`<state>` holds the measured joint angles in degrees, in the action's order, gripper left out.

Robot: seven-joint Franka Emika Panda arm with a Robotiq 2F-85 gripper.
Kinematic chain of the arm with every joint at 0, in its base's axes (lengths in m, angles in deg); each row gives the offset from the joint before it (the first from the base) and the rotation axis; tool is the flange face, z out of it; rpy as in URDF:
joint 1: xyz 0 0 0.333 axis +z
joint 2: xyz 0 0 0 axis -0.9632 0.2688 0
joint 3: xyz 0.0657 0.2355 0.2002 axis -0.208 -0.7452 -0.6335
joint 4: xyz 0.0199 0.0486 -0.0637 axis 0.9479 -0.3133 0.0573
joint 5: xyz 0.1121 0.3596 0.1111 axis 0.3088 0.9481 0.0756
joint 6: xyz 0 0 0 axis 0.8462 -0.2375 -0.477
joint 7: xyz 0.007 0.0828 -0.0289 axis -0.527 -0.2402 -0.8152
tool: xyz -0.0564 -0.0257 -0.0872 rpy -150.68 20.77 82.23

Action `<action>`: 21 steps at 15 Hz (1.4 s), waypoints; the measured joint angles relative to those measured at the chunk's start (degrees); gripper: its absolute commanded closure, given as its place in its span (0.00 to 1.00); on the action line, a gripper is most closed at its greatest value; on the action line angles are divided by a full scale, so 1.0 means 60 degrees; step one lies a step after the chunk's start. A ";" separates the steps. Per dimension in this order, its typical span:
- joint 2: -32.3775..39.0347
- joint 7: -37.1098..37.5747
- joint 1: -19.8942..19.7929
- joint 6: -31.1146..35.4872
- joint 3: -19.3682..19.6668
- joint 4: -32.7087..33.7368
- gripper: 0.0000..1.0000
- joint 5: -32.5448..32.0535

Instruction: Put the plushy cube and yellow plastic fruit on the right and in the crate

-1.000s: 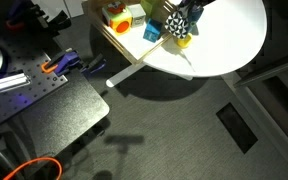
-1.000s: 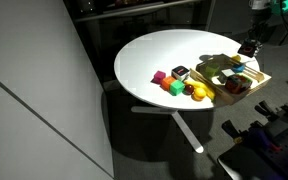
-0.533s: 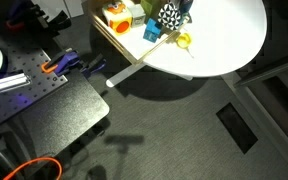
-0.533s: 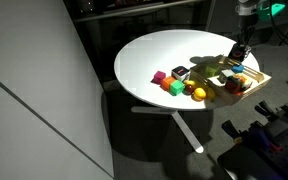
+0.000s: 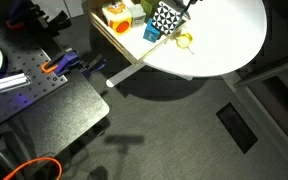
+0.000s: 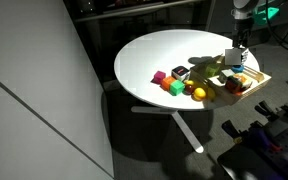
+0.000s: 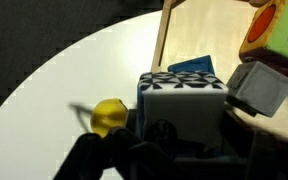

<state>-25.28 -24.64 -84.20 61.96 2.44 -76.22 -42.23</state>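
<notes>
While the tool [image 7: 172, 138] grips the plushy cube [image 7: 182, 98], the crate [image 7: 165, 35] lies just beyond it, the yellow plastic fruit [image 7: 109, 116] beside.

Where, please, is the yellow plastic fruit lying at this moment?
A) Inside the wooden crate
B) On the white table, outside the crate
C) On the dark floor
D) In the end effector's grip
B: the yellow plastic fruit rests on the bare white table, on the outer side of the crate rim in the wrist view.
</notes>
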 measured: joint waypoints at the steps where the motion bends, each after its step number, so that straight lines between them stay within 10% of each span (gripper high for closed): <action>1: 0.0000 0.0000 0.0000 0.0094 -0.0005 0.0001 0.00 0.0000; 21: 0.0072 0.1456 -0.0364 0.0441 0.0671 0.0573 0.00 0.0123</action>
<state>-24.84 -15.91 -86.38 64.60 6.46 -72.78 -41.49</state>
